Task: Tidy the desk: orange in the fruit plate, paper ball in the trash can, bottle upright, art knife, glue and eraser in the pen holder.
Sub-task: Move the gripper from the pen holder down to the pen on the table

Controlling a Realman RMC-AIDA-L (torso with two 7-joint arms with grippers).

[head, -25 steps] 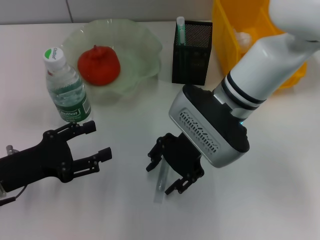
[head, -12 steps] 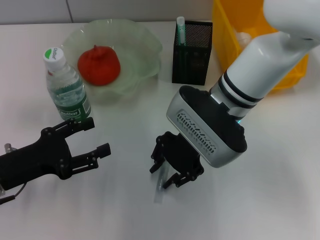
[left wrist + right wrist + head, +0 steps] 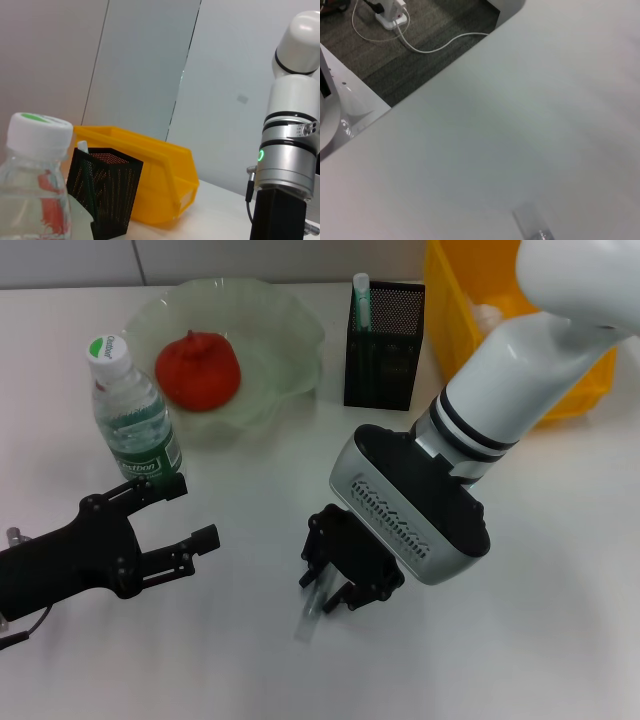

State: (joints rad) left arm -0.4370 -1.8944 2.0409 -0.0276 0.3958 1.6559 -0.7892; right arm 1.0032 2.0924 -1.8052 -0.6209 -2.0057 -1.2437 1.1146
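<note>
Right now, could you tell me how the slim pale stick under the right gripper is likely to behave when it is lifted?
The slim pale stick looks straight, so it is probably stiff. Being thin, it is likely light. It lies flat on the white desk between the fingers of the right gripper, so it may roll or slip if pinched off-centre.
</note>
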